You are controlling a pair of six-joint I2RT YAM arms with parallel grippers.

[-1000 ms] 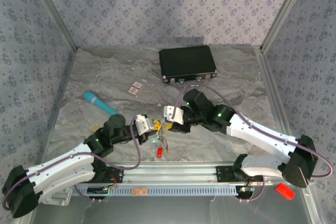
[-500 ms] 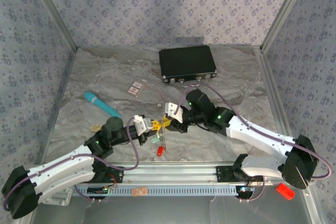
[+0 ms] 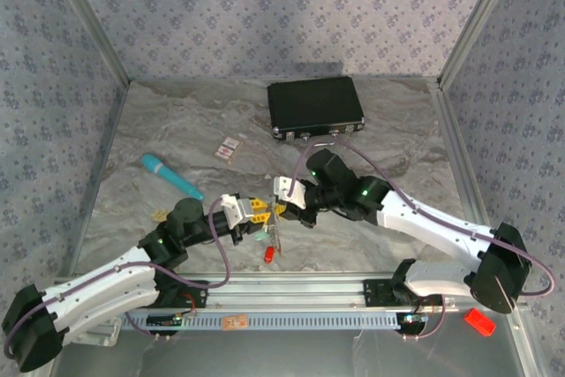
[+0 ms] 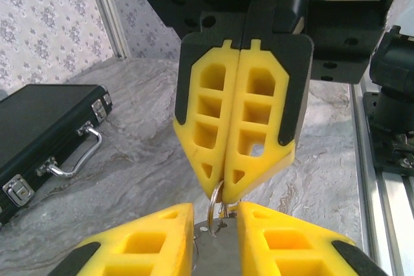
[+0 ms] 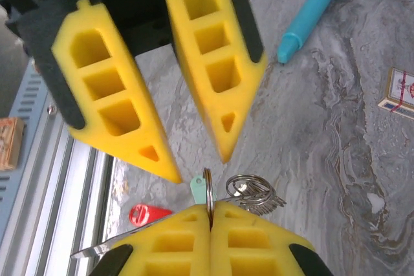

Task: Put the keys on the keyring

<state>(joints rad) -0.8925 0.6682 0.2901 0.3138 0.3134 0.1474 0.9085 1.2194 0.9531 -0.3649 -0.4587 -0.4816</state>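
- The keyring [image 5: 208, 191] is hanging in the air over the near middle of the tabletop [image 3: 388, 152]. Its thin wire loop is standing edge-on between the tips of the right pincer [image 5: 210, 210], which is clenching it.
- A bunch of smaller rings [image 5: 255, 193] is dangling beside the loop, and the red tag [image 5: 147, 214] is showing just below it.
- The wire is looking light, stiff and springy, with a smooth surface that is likely to be slippery, so it is liable to twist between the pads.
- It is probably best held across the flat of the loop, away from the split end, so that the opening is staying free for threading.
- The left pincer [image 5: 197, 166] is released, its fingers spreading either side of the loop and facing the right one closely. I cannot tell whether it is touching the wire.
- The keys [image 3: 161, 215] seem to be hanging from the ring, below the pincers. They are too small to make out in detail.
- They are probably light, hard and thin, so awkward to grasp. Pinching one by its edges is likely the safest way of leaving its hole clear.
- The teal stick [image 3: 168, 174] is lying farther left, and a black case [image 3: 316, 108] is sitting at the far side.
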